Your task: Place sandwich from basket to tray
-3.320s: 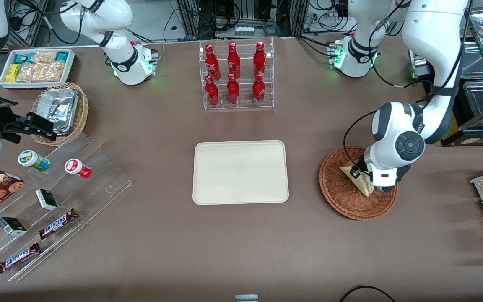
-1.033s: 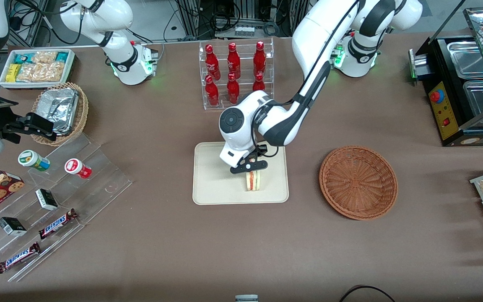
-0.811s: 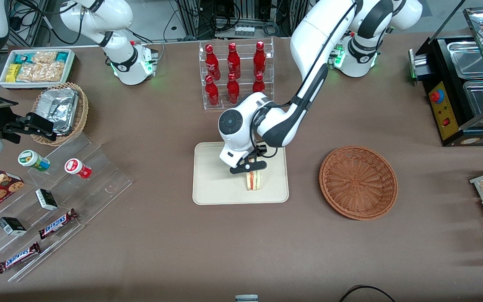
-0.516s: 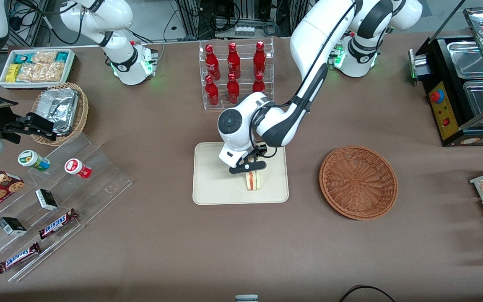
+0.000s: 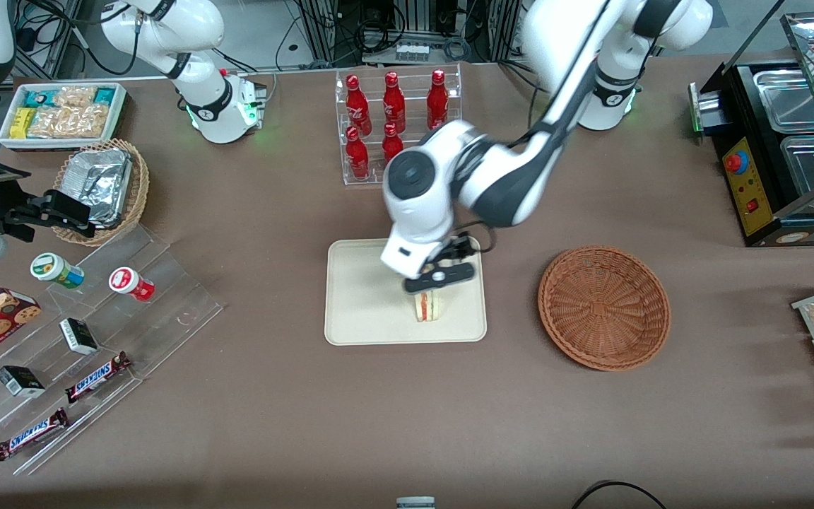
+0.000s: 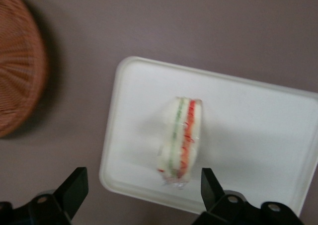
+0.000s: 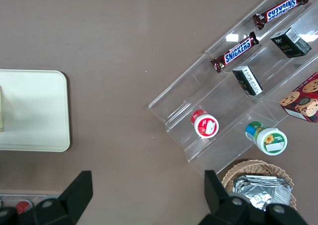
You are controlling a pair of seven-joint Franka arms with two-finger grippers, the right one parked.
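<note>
One sandwich (image 5: 427,306) stands on its edge on the tray (image 5: 364,311), a little off the middle toward the basket (image 5: 603,307). Spread wide, the gripper (image 5: 441,278) hangs well above it, touching nothing.

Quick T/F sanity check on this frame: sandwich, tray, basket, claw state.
1. The sandwich stands on the tray. True.
2. The claw is shut on the sandwich. False: the wrist view shows its fingers spread wide, clear of the sandwich, with the claw above it.
3. The reddish-brown wicker basket holds nothing. True.
4. The sandwich lies flat on one bread face. False: it stands on edge, filling stripes facing up.
5. The basket sits on the tray. False: it rests on the table beside the tray, toward the working arm's end.
</note>
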